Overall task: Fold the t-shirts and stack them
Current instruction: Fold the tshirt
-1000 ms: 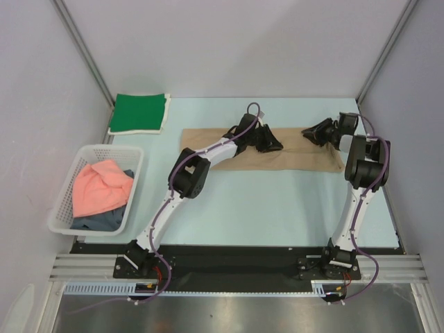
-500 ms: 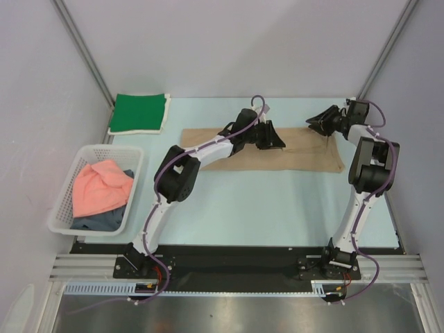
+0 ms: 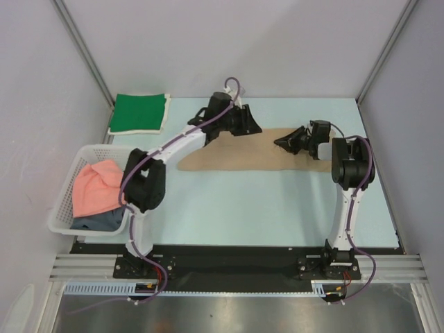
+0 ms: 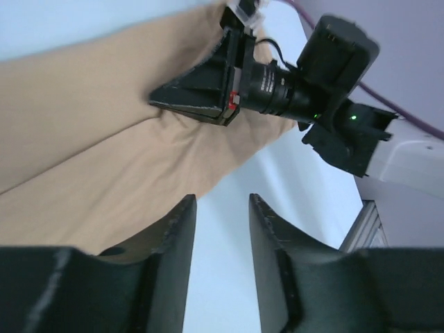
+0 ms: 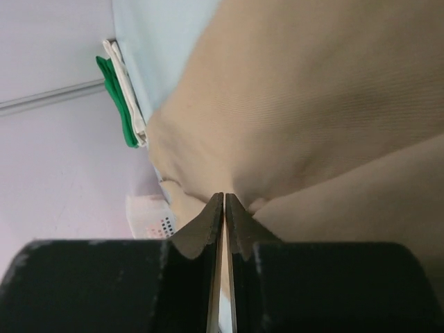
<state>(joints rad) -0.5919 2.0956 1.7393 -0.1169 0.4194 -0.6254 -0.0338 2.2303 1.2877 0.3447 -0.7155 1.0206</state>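
Observation:
The tan t-shirt (image 3: pixel 236 156) lies in a long band across the middle of the table. My right gripper (image 3: pixel 279 143) is shut on a puckered fold of it near its right end; in the right wrist view the tan cloth (image 5: pixel 312 90) bunches at the right gripper's (image 5: pixel 224 196) tips. My left gripper (image 3: pixel 255 129) hovers at the shirt's far edge. The left gripper (image 4: pixel 220 200) is open, with only bare table between its fingers and tan cloth (image 4: pixel 83 125) beside it. A folded green t-shirt (image 3: pixel 139 112) lies at the back left. The pink t-shirt (image 3: pixel 97 189) and the dark grey-blue one (image 3: pixel 104 220) sit crumpled in the basket.
The white lattice basket (image 3: pixel 66 201) stands at the left edge of the table. Grey walls close in the left, back and right sides. The left arm stretches from its base over the basket's corner to the shirt. The right gripper (image 4: pixel 154 100) shows in the left wrist view.
My left gripper has come off the tan shirt, moved back and left, and opened. My right gripper has swung in from the right and shut on the shirt, whose right end has narrowed.

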